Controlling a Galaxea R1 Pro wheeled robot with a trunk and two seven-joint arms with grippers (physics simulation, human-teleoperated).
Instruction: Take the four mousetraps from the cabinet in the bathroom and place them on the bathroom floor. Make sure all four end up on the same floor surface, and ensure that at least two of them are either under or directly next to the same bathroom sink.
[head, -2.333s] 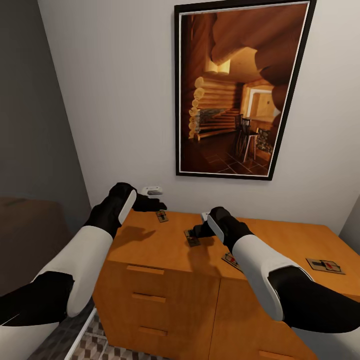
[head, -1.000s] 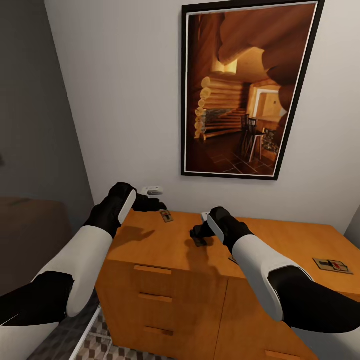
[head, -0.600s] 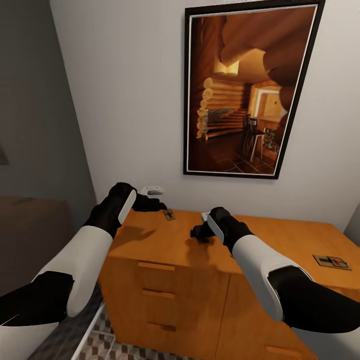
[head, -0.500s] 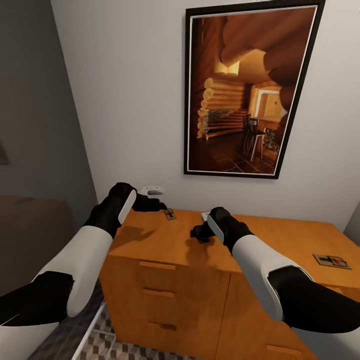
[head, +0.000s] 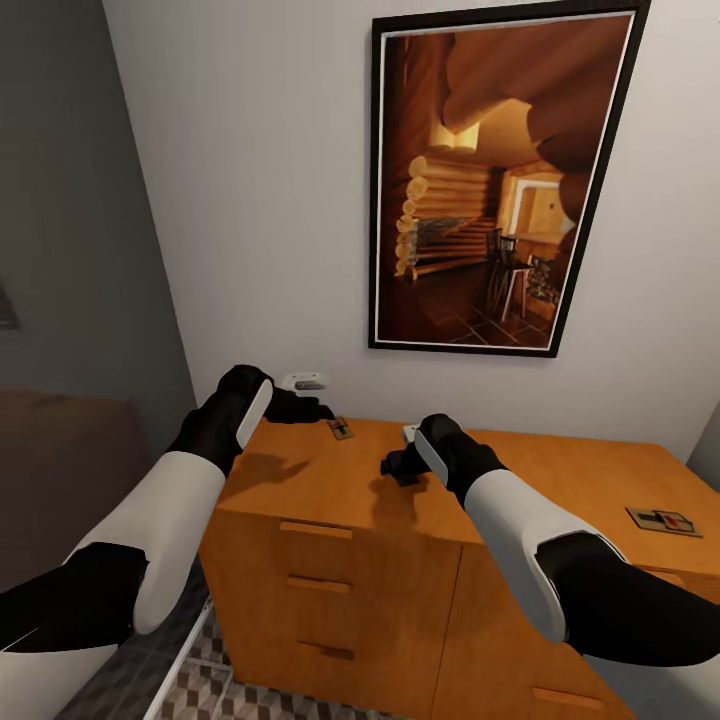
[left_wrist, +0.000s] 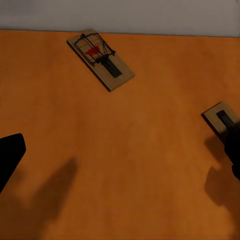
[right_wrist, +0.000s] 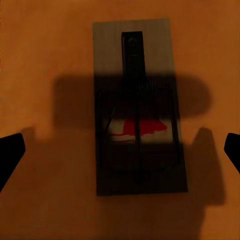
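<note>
Right wrist view: right gripper (right_wrist: 120, 145) hovered wide open above a mousetrap (right_wrist: 137, 105) on the cabinet (right_wrist: 45, 60); left gripper's (head: 300, 402) spread indeterminable.

framed cabin picture (head: 480, 190) | white wall (head: 260, 200) | grey wall (head: 70, 230)
</note>
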